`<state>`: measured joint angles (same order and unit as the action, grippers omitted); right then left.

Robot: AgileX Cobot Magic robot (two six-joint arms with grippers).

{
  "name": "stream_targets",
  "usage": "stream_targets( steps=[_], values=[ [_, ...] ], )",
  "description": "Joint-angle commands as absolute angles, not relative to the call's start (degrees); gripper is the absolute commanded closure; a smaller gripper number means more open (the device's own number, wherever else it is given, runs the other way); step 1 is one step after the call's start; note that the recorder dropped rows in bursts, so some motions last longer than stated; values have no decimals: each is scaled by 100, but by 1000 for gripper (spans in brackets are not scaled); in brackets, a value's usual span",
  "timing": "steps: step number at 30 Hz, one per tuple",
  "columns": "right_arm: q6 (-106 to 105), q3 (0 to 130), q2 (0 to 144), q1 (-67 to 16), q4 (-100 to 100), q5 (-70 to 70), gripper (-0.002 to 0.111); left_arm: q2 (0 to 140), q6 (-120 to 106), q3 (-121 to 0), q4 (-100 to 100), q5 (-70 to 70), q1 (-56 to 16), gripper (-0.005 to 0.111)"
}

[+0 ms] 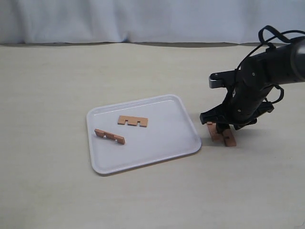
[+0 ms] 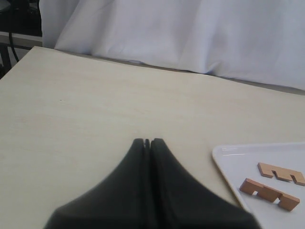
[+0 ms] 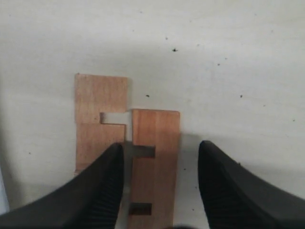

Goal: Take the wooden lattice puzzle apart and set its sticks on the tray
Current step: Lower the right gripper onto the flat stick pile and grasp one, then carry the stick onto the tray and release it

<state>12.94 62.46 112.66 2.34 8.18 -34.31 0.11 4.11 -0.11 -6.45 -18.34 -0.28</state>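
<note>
The lattice puzzle is apart. Two notched reddish-brown sticks (image 1: 133, 121) (image 1: 109, 136) lie on the white tray (image 1: 162, 148), also seen in the left wrist view as sticks (image 2: 281, 173) (image 2: 269, 194). Two more sticks (image 1: 214, 131) (image 1: 229, 137) lie flat side by side on the table right of the tray. My right gripper (image 1: 223, 128) hovers over them, open; in its wrist view the gripper (image 3: 160, 152) straddles one stick (image 3: 155, 162), the other stick (image 3: 99, 119) lying beside its finger. My left gripper (image 2: 147, 141) is shut and empty, over bare table left of the tray (image 2: 224, 164).
A white cloth backdrop (image 1: 143, 19) hangs behind the pale tabletop (image 1: 52, 191). The table's far edge runs along the backdrop.
</note>
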Motion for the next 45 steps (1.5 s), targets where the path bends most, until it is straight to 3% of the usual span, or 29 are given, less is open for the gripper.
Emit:
stream_targets(
  steps=[1, 3, 5, 9, 22, 28, 37, 42, 45],
  values=[
    [1329, 6252, 11381, 266, 818, -3394, 62, 0, 431, 0, -648, -1769, -71, 107],
    [1329, 6252, 11392, 266, 818, -3394, 62, 0, 431, 0, -648, -1769, -71, 107],
    [1329, 6252, 11392, 266, 818, -3394, 69, 0, 431, 0, -648, -1769, -71, 107],
    [1329, 6252, 11392, 266, 818, -3394, 104, 0, 431, 0, -648, -1769, -71, 107],
    [985, 6322, 10162, 245, 947, -3542, 104, 0, 431, 0, -648, -1769, -71, 107],
    [896, 6596, 9978, -471, 944, -3769, 104, 0, 431, 0, -648, -1769, -71, 107],
    [1279, 7543, 11125, -1871, 944, -3778, 104, 0, 431, 0, -648, -1769, -71, 107],
    [1700, 7997, 11720, -2016, 990, -3766, 103, 0, 431, 0, -648, -1769, -71, 107],
    [2070, 8095, 11955, -2005, 1265, -3766, 97, 0, 431, 0, -648, -1769, -71, 107]
  ],
)
